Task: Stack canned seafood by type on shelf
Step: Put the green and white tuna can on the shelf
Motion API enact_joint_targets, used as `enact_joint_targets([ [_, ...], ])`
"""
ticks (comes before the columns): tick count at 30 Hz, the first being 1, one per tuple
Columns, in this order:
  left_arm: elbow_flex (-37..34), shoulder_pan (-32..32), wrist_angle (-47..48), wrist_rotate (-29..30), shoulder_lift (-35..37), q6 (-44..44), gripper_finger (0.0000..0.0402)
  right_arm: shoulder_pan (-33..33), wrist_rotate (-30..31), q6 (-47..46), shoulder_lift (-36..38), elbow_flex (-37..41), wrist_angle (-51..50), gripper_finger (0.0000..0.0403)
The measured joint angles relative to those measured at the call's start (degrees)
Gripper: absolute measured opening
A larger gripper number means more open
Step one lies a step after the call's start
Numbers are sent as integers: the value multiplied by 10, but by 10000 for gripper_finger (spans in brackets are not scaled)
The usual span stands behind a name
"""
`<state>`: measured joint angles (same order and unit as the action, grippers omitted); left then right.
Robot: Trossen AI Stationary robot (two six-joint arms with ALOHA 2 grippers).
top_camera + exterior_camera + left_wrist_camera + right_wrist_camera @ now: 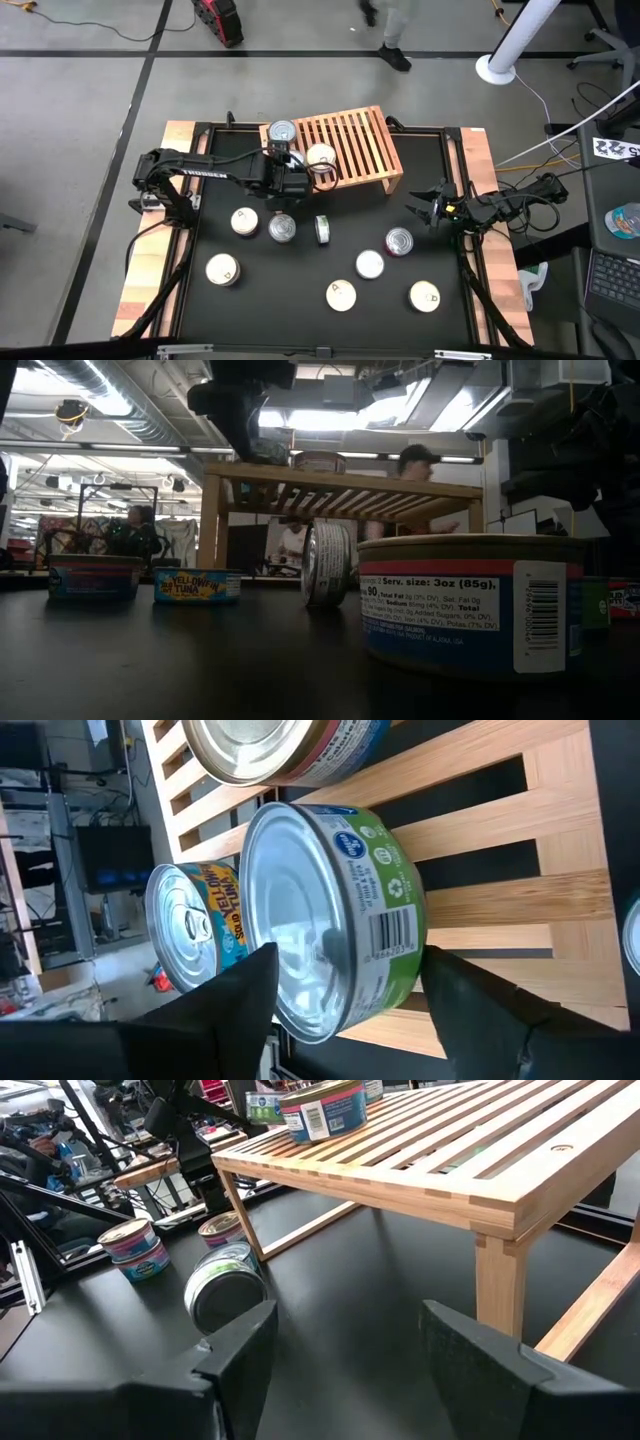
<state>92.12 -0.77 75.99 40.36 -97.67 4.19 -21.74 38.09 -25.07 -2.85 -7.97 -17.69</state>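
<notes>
Straddling a green-labelled tin (335,915), the left gripper (312,172) sits at the shelf's (362,140) front-left corner; its fingers (235,1005) press on either side of the tin, with no gap visible at either side wall, so the grip reads as clenched, not released. That tin is held over the slats, silver lid toward the wrist camera. A second tin (283,131) with a silver lid sits on the shelf at its rear-left corner, near the first but apart from it.

Right gripper (428,208) waits low over the black tabletop (300,265) to the right of the shelf, jaws wide and empty.

A third tin, white-lidded, also sits on the shelf; the remaining tins lie on the tabletop in front of the shelf: white-lidded ones (222,269), silver-lidded ones (283,228), and one standing on edge (323,229) just ahead of the shelf's front rail. In the low view a person (418,465) shows beyond the table.
</notes>
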Motion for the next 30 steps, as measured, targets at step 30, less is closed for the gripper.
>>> enact_joint_targets([
  [30, 52, -106, -65, 2, 0, -290, 253, 0, 0, 0, 0, 0, 0, 243],
])
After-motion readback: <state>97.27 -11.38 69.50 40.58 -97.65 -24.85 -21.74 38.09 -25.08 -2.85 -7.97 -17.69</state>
